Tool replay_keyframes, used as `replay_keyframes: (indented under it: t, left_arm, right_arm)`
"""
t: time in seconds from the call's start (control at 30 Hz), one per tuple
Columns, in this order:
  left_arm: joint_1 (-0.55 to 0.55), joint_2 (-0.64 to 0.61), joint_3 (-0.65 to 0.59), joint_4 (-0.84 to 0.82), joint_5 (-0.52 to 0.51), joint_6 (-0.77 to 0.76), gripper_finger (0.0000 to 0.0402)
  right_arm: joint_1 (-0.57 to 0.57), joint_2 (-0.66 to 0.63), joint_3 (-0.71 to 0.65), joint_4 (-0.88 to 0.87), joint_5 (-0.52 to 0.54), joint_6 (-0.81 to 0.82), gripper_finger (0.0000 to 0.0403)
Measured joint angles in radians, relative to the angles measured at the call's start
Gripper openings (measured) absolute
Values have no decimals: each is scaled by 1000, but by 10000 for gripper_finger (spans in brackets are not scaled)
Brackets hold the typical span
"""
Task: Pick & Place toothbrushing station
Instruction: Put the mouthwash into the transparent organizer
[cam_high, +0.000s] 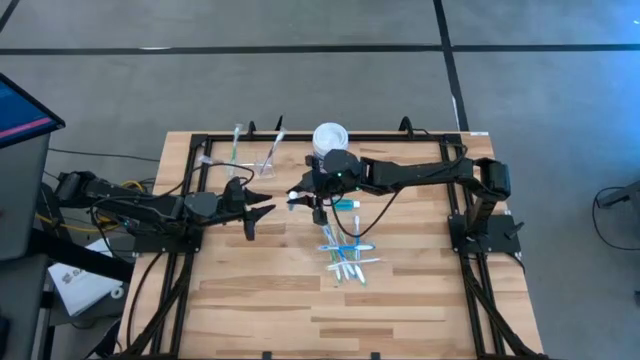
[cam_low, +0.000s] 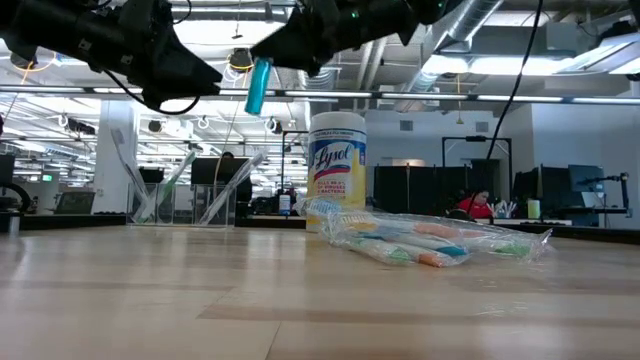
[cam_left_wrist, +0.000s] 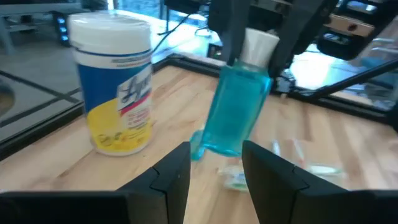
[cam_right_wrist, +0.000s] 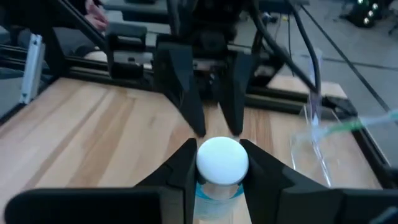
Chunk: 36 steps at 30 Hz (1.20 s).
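Table (cam_high: 400, 300): toothpaste tube (cam_left_wrist: 235, 112) (held aloft).

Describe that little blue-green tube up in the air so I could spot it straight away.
Start at the white-lidded, yellow-labelled Lysol tub at the back of the wooden table. Beside it the right hand holds a toothpaste tube off the table. Unlike the toothbrushes lying flat, it hangs upright, teal with a white cap on top.

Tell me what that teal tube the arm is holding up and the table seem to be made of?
The toothpaste tube looks like glossy, translucent teal plastic with a white cap; light shines through it. The table appears to be pale wooden planks, butcher-block style, with visible grain and a smooth, slightly shiny finish.
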Motion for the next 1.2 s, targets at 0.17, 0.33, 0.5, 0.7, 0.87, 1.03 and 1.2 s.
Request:
replay_keyframes:
  t: [0.17, 0.33, 0.5, 0.7, 0.87, 1.03, 1.2]
  left_arm:
    - [0, 0, 0, 15, 31, 0, 140]
    - [18, 0, 0, 85, 162, 1, 140]
    - [38, 0, 0, 128, 242, 0, 140]
    - [42, 60, 1, 200, 289, 0, 140]
    - [42, 137, 0, 240, 289, 3, 140]
    - [44, 169, 0, 270, 310, 3, 140]
    - [67, 194, 0, 332, 416, 4, 140]
  right_arm:
    - [9, 0, 20, 0, -60, -11, 87]
    - [18, 0, 20, -1, -70, -26, 87]
    - [36, 0, 20, 0, -70, -40, 87]
    - [54, 0, 20, 7, -71, -62, 87]
    - [56, 0, 20, 7, -72, -62, 87]
    - [56, 0, 20, 7, -127, -61, 87]
    - [58, 0, 20, 7, -139, -61, 87]
